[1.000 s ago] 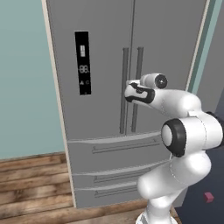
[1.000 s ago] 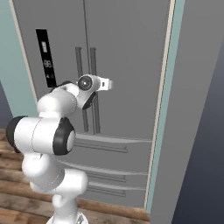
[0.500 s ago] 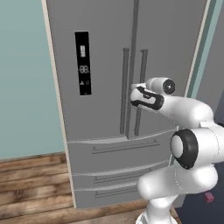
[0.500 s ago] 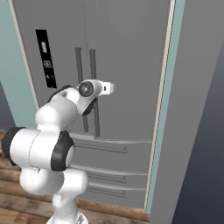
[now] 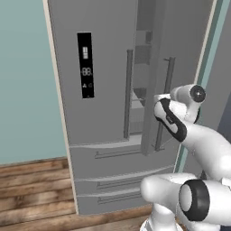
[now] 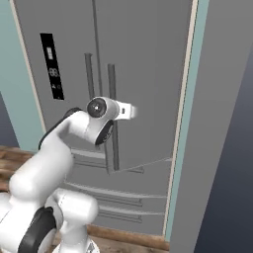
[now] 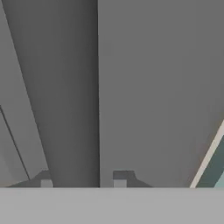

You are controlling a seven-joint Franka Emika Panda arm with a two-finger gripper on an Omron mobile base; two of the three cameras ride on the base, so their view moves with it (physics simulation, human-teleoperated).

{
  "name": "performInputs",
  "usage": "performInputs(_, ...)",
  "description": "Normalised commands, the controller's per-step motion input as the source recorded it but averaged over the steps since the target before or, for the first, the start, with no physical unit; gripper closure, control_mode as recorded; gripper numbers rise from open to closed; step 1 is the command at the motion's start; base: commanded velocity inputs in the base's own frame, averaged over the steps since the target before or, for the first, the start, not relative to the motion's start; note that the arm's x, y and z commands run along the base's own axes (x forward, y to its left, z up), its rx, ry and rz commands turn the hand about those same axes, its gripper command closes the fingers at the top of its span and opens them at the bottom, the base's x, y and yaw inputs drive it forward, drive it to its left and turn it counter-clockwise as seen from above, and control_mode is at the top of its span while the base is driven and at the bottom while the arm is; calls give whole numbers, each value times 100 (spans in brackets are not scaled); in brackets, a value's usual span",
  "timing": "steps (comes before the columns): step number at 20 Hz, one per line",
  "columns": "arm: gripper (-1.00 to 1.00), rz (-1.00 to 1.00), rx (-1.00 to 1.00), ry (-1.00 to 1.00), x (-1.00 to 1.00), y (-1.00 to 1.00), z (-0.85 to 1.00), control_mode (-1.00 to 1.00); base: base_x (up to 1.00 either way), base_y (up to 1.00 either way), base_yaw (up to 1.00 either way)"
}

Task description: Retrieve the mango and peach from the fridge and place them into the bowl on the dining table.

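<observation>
The fridge [image 5: 103, 67] occupies the centre of both base views. Its left door [image 5: 97, 76] carries a black display panel [image 5: 85, 64] at about 10 o'clock from the picture centre in the left base view. The right door [image 5: 180, 54] stands partly ajar: a gap between the doors exposes interior shelving [image 5: 140, 85] near 12 o'clock in the left base view. Three drawers [image 5: 117, 180] sit below the doors, toward 6 o'clock.

The gripper [image 5: 158, 106] is at the vertical bar handle of the right door [image 5: 168, 85], at roughly 3 o'clock from the centre of the left base view. In the right base view the wrist [image 6: 106, 111] lies at the same handle [image 6: 112, 113], slightly to the 9 o'clock side of centre. In the hand view the two finger tips [image 7: 120, 179] rise at 6 o'clock, one on each side of a dark upright strip, apparently the handle [image 7: 61, 96]. The jaws are closed around the bar, gripping it.

The mango, the peach, the bowl and the dining table cannot be located from these views. A teal wall [image 5: 22, 90] flanks the fridge at 9 o'clock, above a wooden floor [image 5: 31, 189] at 7 o'clock.
</observation>
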Motion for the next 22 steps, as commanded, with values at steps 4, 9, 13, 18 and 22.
performInputs(4, 100, -8, 0, 7, -100, -100, 29, -100, 0, 0, 0)
performInputs(9, 100, -3, 0, -1, -100, -100, 14, -100, 0, 0, 0)
performInputs(13, -100, 0, 0, -7, -100, -82, 31, -100, 0, 0, 0)
performInputs(18, -100, -3, -1, -2, -99, -16, 60, -100, 0, 0, 0)
performInputs(22, -100, -7, -16, 4, -98, 16, 83, -100, 0, 0, 0)
